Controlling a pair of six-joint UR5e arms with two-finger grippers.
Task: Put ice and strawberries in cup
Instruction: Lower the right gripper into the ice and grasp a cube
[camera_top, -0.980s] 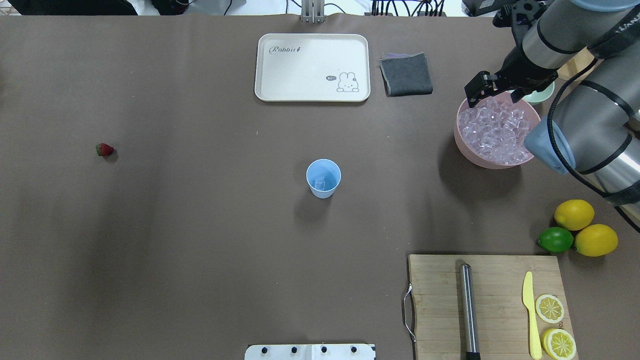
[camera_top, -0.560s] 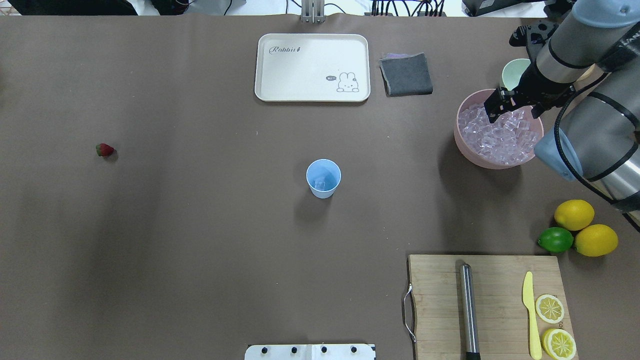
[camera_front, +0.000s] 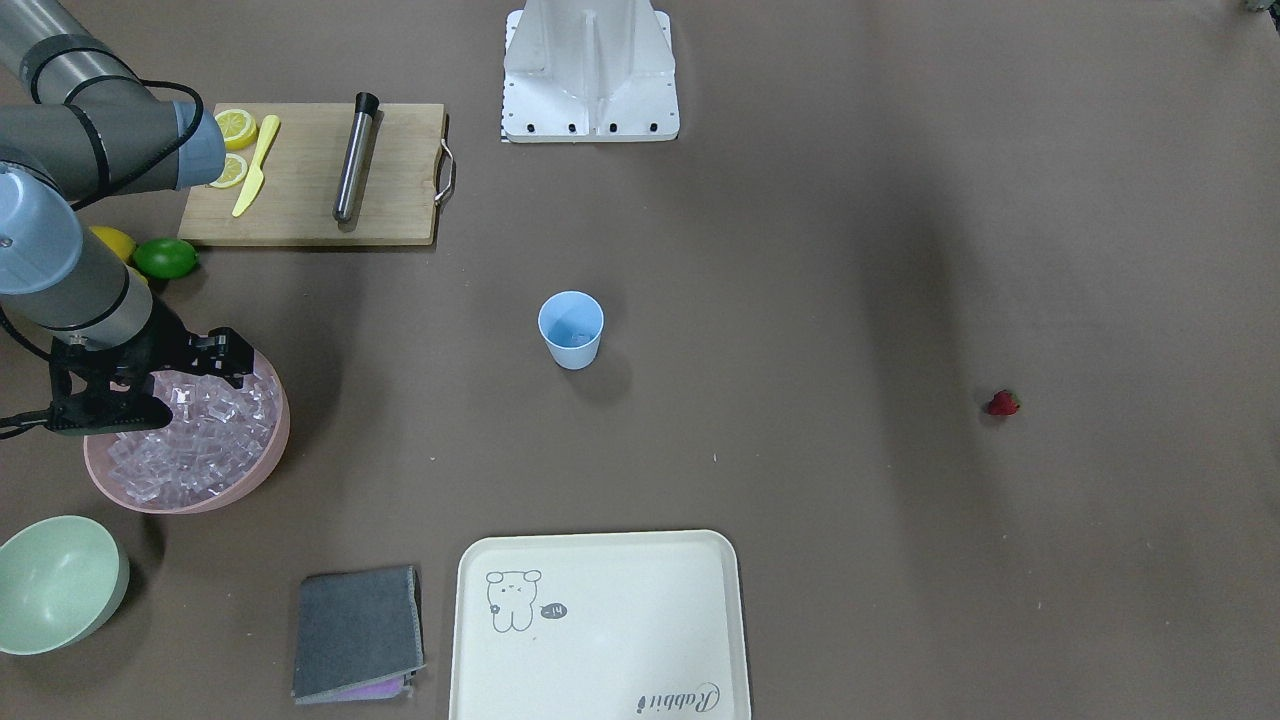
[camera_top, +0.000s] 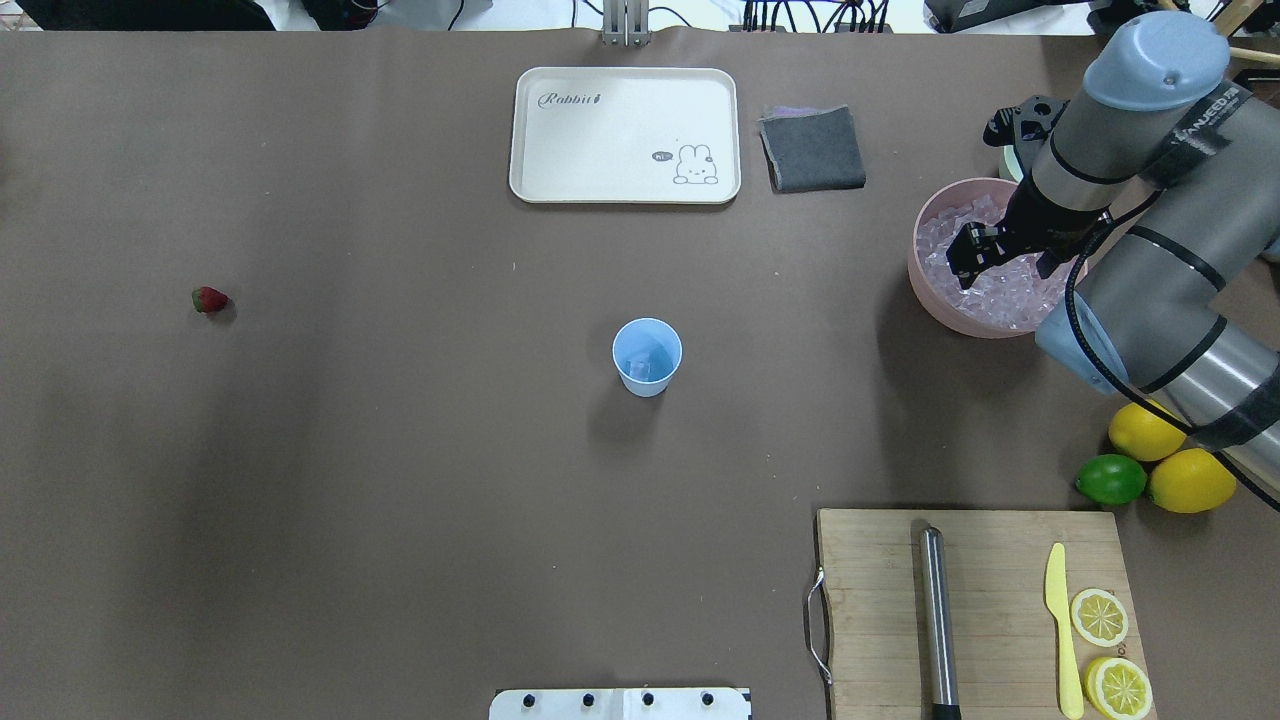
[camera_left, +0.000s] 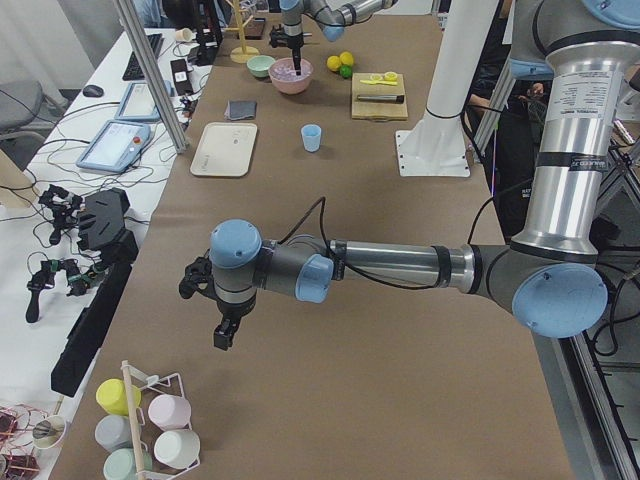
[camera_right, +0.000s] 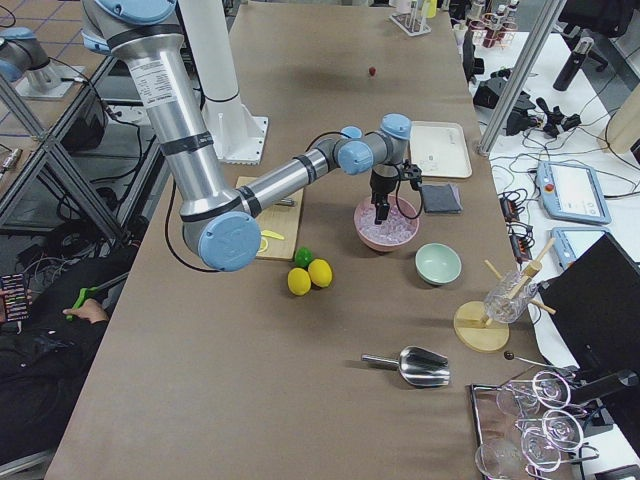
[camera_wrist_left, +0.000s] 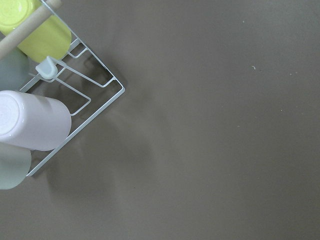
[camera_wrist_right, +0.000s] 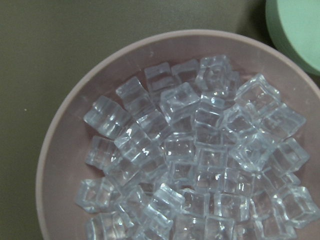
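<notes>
The light blue cup (camera_top: 647, 355) stands upright at the table's middle, with one clear ice cube (camera_top: 645, 370) inside. More ice (camera_top: 990, 288) fills the pink bowl (camera_top: 925, 290) at the right. My right gripper (camera_top: 1005, 262) hangs just above that ice and looks open, with nothing between its fingers. The right wrist view looks straight down on the cubes (camera_wrist_right: 200, 160), and no fingers show there. One small red strawberry (camera_top: 209, 299) lies alone at the far left. My left gripper (camera_left: 225, 335) hovers over bare table beyond the left end. I cannot tell whether it is open or shut.
A cream tray (camera_top: 625, 135) and a grey cloth (camera_top: 812, 148) lie at the back. The cutting board (camera_top: 880, 600) carries a steel rod (camera_top: 937, 620), a yellow knife and lemon slices. Two lemons and a lime (camera_top: 1110, 480) sit by the right arm. A pale green bowl (camera_front: 55, 580) is behind the pink one. A cup rack (camera_wrist_left: 75, 100) is near the left gripper.
My right gripper has come from the pink bowl's far rim toward the robot and down over the ice. Cup and strawberry have stayed put.
</notes>
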